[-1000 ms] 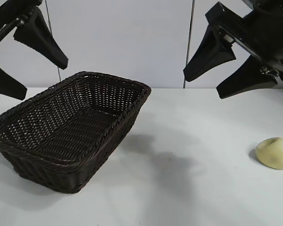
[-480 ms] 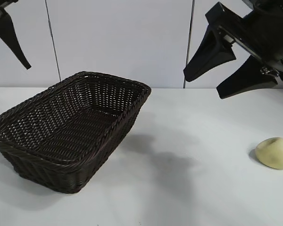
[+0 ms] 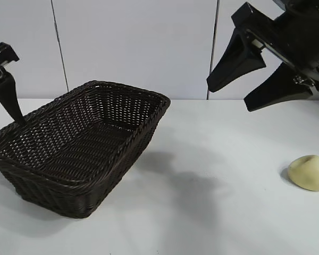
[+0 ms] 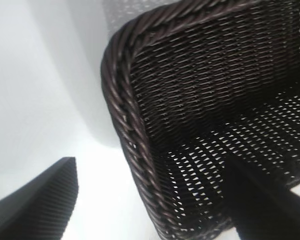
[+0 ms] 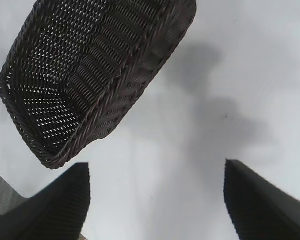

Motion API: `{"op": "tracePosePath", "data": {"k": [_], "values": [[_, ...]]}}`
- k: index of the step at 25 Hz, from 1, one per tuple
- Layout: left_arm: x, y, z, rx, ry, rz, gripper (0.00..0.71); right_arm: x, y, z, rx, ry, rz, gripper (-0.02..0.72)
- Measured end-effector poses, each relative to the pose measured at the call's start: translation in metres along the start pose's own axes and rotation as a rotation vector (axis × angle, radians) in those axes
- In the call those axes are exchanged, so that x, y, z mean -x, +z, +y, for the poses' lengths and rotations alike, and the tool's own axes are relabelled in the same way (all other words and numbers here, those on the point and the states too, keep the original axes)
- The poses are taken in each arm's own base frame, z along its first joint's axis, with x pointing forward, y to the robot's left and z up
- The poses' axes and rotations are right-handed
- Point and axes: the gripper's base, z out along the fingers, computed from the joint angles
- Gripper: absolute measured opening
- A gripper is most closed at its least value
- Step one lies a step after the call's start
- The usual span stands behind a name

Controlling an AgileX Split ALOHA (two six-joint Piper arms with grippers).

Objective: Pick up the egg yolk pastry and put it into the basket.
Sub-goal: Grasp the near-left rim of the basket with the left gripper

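At the far left of the exterior frame, the left gripper [image 4: 150,200] hangs just above the basket's left rim; only one dark finger [image 3: 8,95] shows there, its tip at or just behind the braid, and contact cannot be confirmed from this angle. The left wrist view shows its two fingers spread wide, one outside the rim over bare table, the other over the basket's interior, the rim between them.

The basket [image 3: 122,146], dark woven wicker, occupies the left and centre-left, resting on the white table [image 3: 212,212]. No object is visible inside it.

At upper right, the right gripper [image 3: 236,79] hangs high above the table, fingers spread apart and holding nothing.

The egg yolk pastry [image 3: 308,172] lies on the table at the right edge, mid-lower frame, well apart from the basket and below the right gripper.
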Motion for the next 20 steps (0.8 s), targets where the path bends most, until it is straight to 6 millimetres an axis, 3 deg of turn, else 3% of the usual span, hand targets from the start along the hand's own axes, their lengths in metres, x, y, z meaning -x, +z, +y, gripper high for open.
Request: {"op": "tracePosePath", "data": {"k": [6, 13, 20], "values": [[0.002, 0.017, 0.0, 0.035, -0.065, 0.016, 0.574, 0.0, 0.0, 0.0, 0.0, 0.0, 0.0, 0.537], [0.002, 0.022, 0.001, 0.031, -0.125, 0.01, 0.574, 0.0, 0.0, 0.0, 0.0, 0.0, -0.001, 0.537], [-0.022, 0.035, 0.003, -0.015, -0.15, 0.003, 0.574, 0.0, 0.0, 0.0, -0.002, 0.001, -0.004, 0.537]]}}
